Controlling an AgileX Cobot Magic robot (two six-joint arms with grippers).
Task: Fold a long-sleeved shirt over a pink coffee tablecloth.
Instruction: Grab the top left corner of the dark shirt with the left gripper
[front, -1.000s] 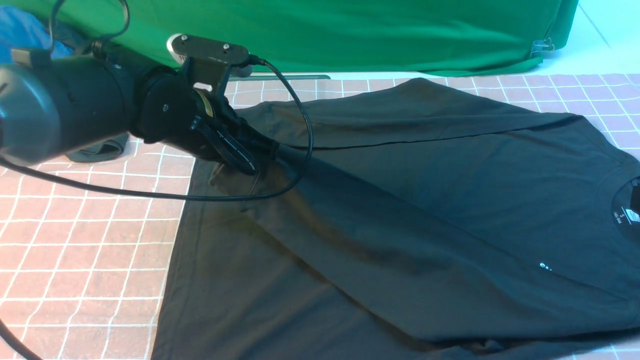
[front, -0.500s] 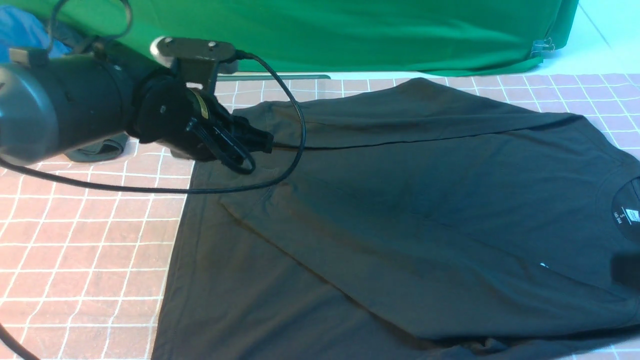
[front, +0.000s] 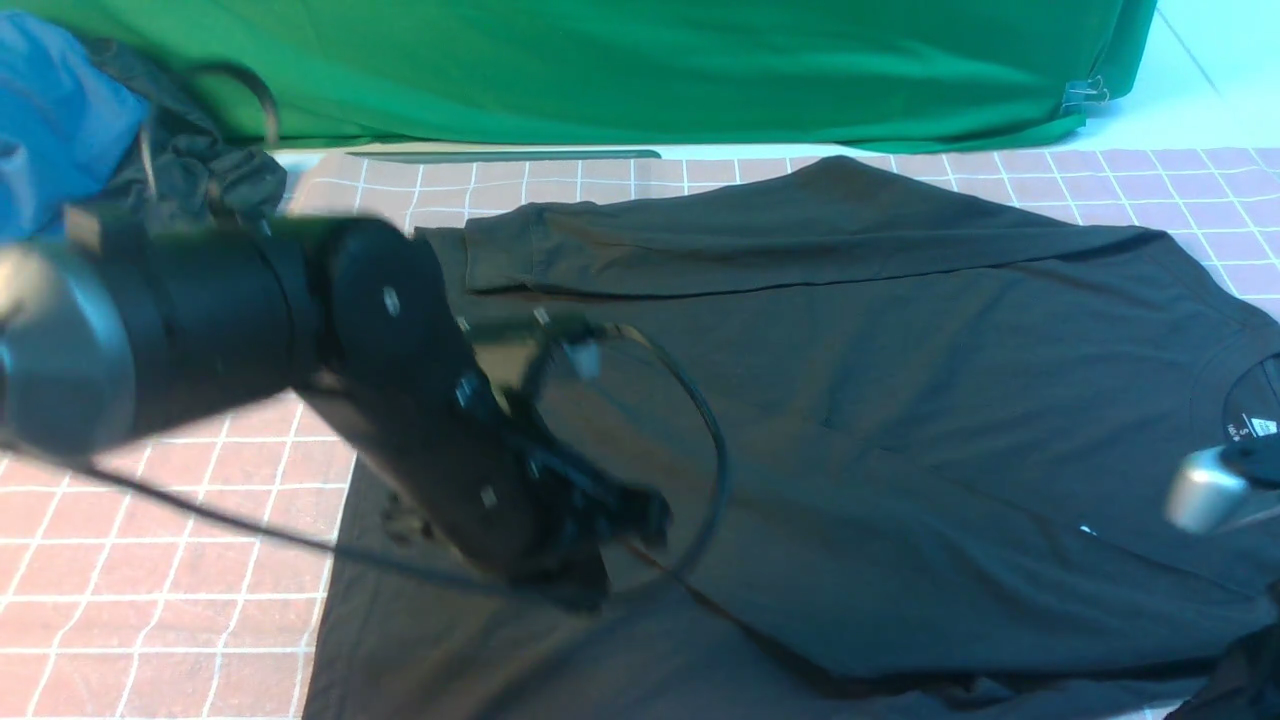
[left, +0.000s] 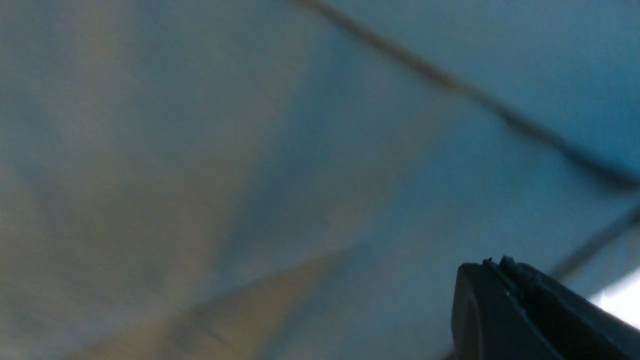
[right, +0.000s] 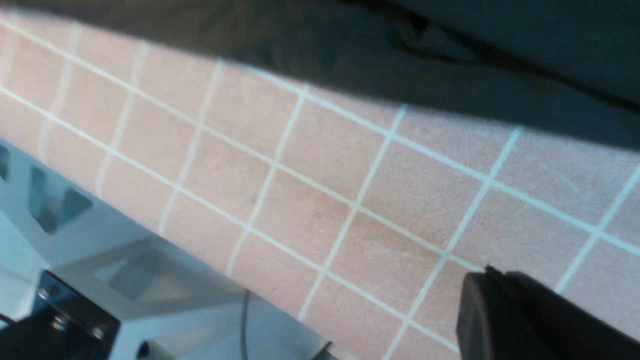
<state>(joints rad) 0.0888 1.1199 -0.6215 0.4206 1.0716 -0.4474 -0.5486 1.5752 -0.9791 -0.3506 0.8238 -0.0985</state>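
Note:
The long-sleeved shirt lies flat on the pink coffee tablecloth, black, collar and size label at the right. One sleeve lies across its far side, another diagonally over the body. A speck of white print shows. My left gripper, blurred, hangs over the shirt's near left part; the left wrist view shows it shut and empty above blurred cloth. My right gripper is shut and empty above the tablecloth, beside the shirt's edge. Only silver and black parts of the right arm show in front.
A bright green cloth hangs along the back. A blue garment and a small dark garment lie at the far left. The left arm's cable loops over the shirt. A metal frame borders the table's edge.
My left arm swung from the far-left sleeve cuff down and toward me, over the shirt's near left part. The sleeve settled flat. A part of the right arm came into view at the right edge.

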